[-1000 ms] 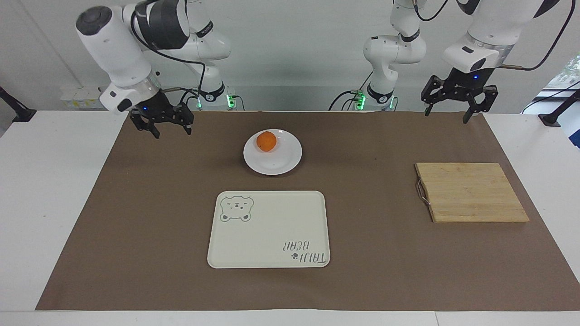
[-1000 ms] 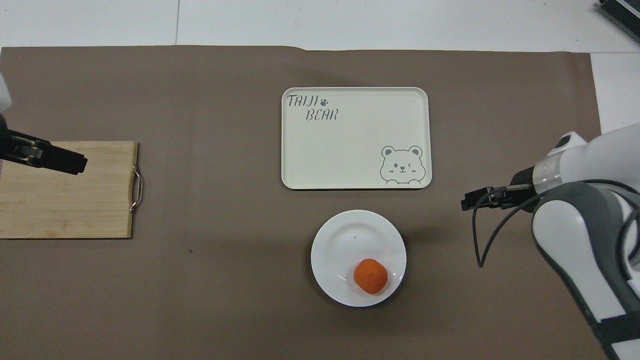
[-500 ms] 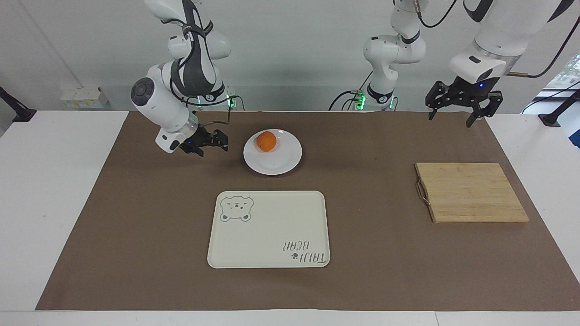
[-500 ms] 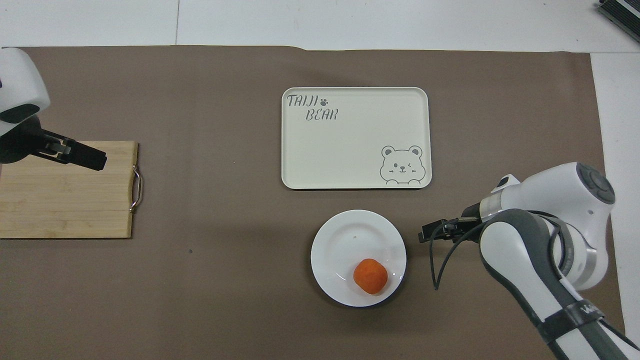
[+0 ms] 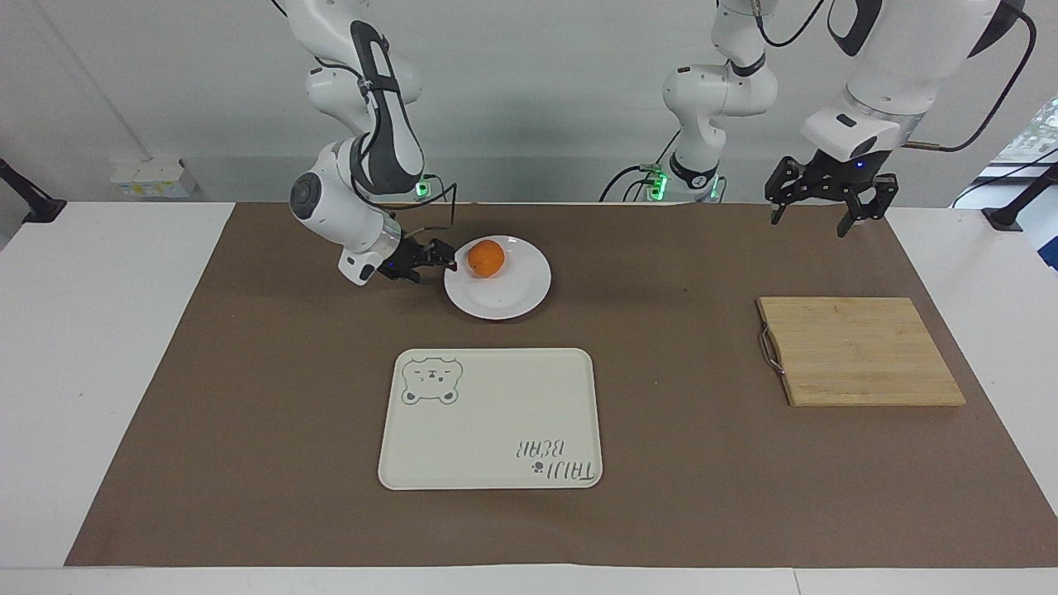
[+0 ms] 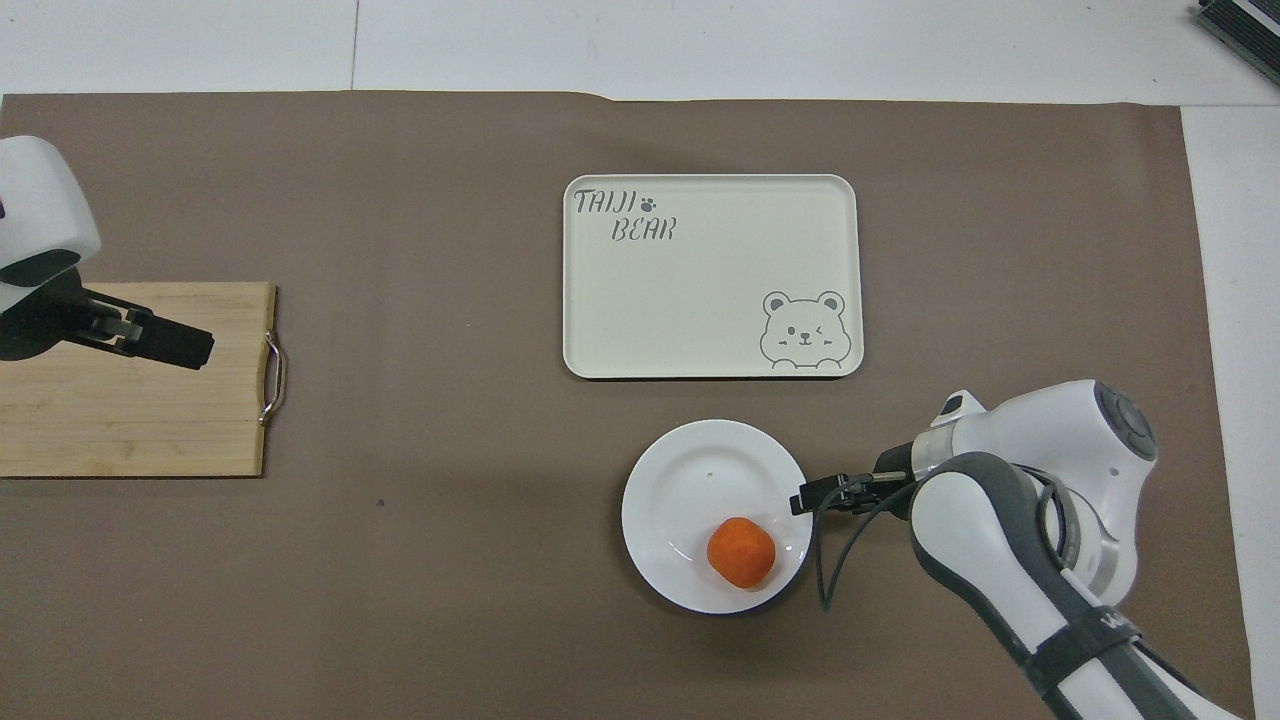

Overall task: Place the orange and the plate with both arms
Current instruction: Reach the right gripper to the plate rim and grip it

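Early going: orange [image 5: 486, 257] on plate [image 5: 508, 297], tray [image 5: 496, 430] at twelve o'clock bare, right gripper [image 5: 446, 263] open-fingered at plate's rim, left gripper [image 5: 822, 207] open, empty, over cutting board.

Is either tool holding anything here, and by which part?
Nothing is held. The open right tool sits at the glossy white round plate's rim; the open left tool is raised, empty.

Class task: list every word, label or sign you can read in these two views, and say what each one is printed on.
"TAIJI BEAR", with a paw print after TAIJI: on the rectangular cream tray with the bear drawing, in the corner diagonally across from the bear.
White lettering on the right arm's dark band: too small to read.
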### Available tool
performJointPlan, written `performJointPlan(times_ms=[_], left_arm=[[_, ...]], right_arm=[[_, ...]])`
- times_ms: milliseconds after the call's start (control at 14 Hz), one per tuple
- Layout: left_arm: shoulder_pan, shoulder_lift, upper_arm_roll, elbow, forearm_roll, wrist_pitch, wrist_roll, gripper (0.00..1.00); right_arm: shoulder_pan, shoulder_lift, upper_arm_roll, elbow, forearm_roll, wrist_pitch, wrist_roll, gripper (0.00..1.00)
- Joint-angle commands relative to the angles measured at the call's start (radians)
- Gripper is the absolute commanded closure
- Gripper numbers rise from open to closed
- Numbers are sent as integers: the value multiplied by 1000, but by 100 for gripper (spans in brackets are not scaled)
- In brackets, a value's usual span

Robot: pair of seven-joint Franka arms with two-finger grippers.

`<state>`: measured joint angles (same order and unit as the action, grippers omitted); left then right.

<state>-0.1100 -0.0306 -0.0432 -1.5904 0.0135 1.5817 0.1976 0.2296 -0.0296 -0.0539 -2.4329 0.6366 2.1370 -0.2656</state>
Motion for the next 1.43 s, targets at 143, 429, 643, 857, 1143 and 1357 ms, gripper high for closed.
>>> performJointPlan(times_ms=[143, 429, 643, 857, 1143, 1357], left_arm=[[16, -28, -7, -33, 5, 11, -4, 0], [21, -6, -7, 18, 9, -55, -6, 0], [19, -5, -6, 18, 0, -60, -6, 0], [44, -6, -6, 15, -15, -58, -4, 0], [61, -9, -6, 12, -32, -72, -26, 0], [59, -9, -7, 10, -32, -69, -81, 0]], right_arm=[[13, -18, -4, -64, 70, 35, -53, 0], [34, -15, -4, -89, 107, 37, -52, 1], [47, -15, -4, -93, 110, 38, -47, 14], [47, -12, -4, -100, 110, 44, -52, 45], [48, -7, -4, -103, 110, 50, -49, 84], [48, 0, -4, -97, 110, 52, -41, 100]])
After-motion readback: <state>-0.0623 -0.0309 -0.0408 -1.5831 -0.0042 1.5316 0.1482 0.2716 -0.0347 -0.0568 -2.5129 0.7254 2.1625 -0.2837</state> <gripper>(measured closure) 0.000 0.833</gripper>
